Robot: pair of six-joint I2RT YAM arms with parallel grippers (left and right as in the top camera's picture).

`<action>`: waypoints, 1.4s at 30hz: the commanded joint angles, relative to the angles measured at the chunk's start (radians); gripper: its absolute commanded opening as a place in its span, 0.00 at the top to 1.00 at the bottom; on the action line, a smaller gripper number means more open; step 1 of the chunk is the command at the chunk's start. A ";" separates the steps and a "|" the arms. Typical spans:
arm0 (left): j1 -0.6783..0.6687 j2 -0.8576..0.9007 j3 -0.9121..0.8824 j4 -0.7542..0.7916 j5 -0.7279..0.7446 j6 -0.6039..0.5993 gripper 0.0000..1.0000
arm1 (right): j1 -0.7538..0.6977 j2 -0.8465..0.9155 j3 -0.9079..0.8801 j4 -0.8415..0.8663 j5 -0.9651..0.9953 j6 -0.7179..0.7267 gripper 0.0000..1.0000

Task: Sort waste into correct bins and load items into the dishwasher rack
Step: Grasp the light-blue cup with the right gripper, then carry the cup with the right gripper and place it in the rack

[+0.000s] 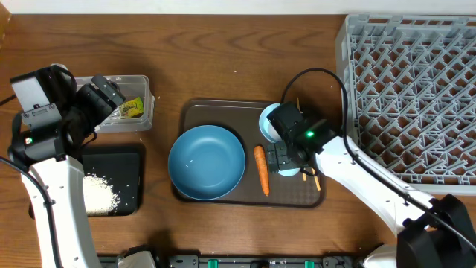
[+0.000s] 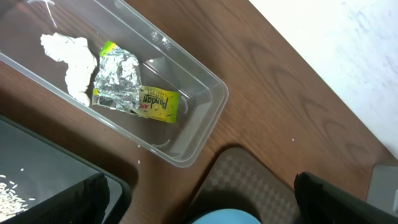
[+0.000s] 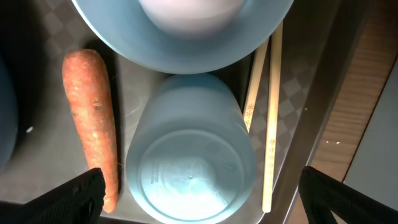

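Now the right hand [image 3: 202, 196], released, hangs over a cup [image 3: 189, 162] with carrot [image 3: 93, 118] and chopsticks [image 3: 270, 118] beside it; the left hand [image 2: 211, 202] is released too.

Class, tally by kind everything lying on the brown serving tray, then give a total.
Bowls, a large dark-blue round bowl and a small light-blue bowl: 2
Pale-blue cup: 1
Orange carrot: 1
Thin wooden chopsticks: 2
Total: 6
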 commanded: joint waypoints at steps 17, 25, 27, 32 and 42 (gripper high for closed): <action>0.005 0.005 -0.003 -0.001 0.009 0.009 0.02 | 0.015 0.092 0.013 0.047 0.015 0.015 0.37; 0.005 0.005 -0.003 -0.001 0.009 0.009 0.02 | -0.015 0.063 0.024 0.037 0.015 0.015 0.50; 0.005 0.005 -0.003 -0.001 0.009 0.009 0.02 | -0.026 0.037 0.032 0.023 0.015 0.014 0.49; 0.005 0.005 -0.003 -0.001 0.009 0.009 0.02 | -0.080 -0.106 0.080 -0.045 0.013 0.006 0.51; 0.005 0.005 -0.003 -0.001 0.009 0.009 0.02 | -0.262 -0.330 0.149 -0.129 -0.005 -0.051 0.47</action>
